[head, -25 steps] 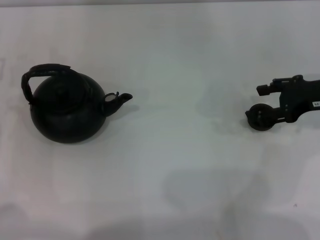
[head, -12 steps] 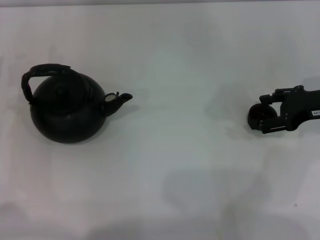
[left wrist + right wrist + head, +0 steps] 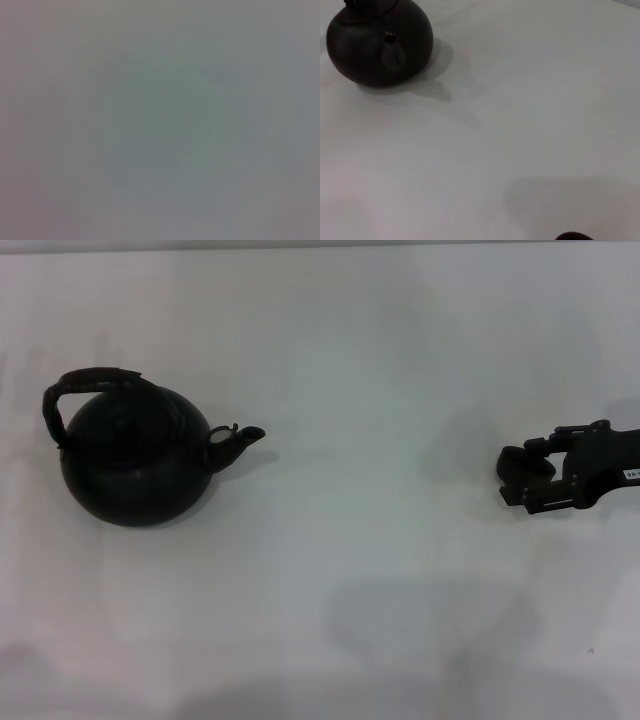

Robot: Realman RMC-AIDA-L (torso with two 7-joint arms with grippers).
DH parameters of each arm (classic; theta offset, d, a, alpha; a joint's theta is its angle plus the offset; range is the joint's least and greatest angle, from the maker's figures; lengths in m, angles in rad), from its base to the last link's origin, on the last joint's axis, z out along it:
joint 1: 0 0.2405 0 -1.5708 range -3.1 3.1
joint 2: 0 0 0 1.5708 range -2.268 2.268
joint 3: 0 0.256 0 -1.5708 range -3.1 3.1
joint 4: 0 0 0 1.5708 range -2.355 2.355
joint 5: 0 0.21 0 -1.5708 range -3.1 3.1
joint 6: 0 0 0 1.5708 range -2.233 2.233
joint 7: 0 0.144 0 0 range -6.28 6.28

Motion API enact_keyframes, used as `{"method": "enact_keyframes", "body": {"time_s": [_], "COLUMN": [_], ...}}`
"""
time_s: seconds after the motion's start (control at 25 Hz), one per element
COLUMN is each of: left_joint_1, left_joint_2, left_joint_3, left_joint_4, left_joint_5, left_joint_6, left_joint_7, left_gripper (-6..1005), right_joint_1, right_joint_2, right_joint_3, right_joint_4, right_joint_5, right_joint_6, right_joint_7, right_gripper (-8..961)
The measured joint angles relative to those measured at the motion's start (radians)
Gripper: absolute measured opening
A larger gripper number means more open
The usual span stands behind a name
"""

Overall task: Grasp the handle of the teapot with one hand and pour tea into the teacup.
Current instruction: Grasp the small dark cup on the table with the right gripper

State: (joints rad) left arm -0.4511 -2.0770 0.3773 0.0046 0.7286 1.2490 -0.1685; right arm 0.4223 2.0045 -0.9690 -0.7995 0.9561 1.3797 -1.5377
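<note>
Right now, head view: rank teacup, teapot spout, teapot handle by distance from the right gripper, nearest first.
1. teacup: right side of the table, at the right gripper.
2. spout: left of centre, pointing toward the gripper.
3. handle: far left, over the teapot.

right arm: enters from the right edge of the head view, well apart from the teapot [image 3: 135,460], on the side its spout faces
right gripper [image 3: 522,480]: black, held low and tilted down, fingers pointing toward the teapot
right gripper hold: its fingers sit around the small dark teacup [image 3: 518,466]; whether they press on it cannot be told
left arm: not seen in the head view
left wrist view: blank grey, no fingers shown
</note>
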Motion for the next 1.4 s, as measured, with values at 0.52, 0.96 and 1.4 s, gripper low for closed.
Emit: {"method": "enact_keyframes", "body": {"time_s": [0.52, 0.96, 1.4], "left_joint_1": [-0.007, -0.016, -0.020], "left_joint_2": [0.000, 0.001, 0.002], "left_joint_3": [0.000, 0.000, 0.000], "left_joint_4": [0.002, 0.003, 0.004], "left_joint_5": [0.000, -0.002, -0.005], "left_joint_6": [-0.042, -0.061, -0.075], "left_joint_7": [0.003, 0.006, 0.006], "left_gripper": [817, 816, 817], "right_joint_1": [0.005, 0.006, 0.006], "right_joint_2": [0.000, 0.000, 0.000], "right_joint_3": [0.003, 0.001, -0.001], "right_joint_4": [-0.007, -0.008, -0.001], "right_joint_5": [0.006, 0.003, 0.002], "right_joint_6": [-0.001, -0.011, -0.001], "right_joint_7": [-0.004, -0.007, -0.001], "right_gripper": [857, 856, 851]}}
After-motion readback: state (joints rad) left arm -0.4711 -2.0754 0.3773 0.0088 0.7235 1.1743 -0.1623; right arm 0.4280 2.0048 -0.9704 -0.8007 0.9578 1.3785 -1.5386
